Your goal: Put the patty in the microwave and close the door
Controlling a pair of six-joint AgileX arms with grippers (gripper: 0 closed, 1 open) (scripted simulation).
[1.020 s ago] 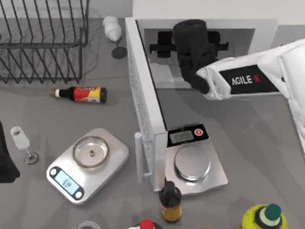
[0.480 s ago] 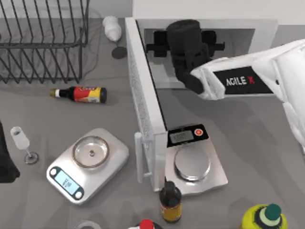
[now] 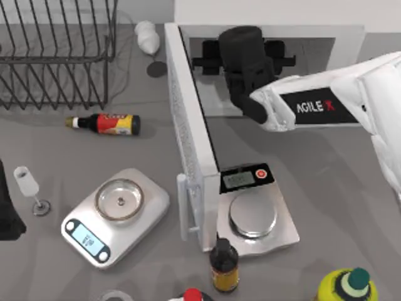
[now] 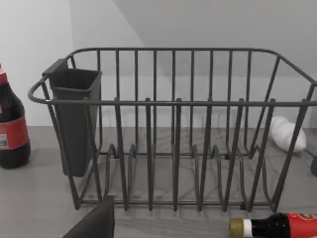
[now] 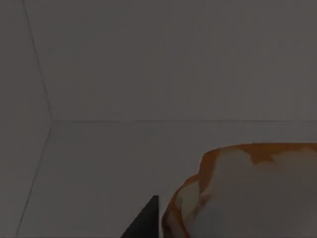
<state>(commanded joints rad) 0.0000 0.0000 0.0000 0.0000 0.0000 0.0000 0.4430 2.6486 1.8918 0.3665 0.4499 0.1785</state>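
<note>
One arm at work: right gripper (image 3: 241,59) has shifted a little to the left inside the microwave (image 3: 269,19), patty (image 5: 247,193) carried in; jaw state cannot be told; door (image 3: 188,144) left open

matt wire rack (image 4: 173,129), glossy glass bottle (image 3: 106,123).

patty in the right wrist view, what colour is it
Golden-orange around the rim with a pale, whitish face, seen best in the right wrist view, where the patty sits against the microwave's pale interior.
</note>
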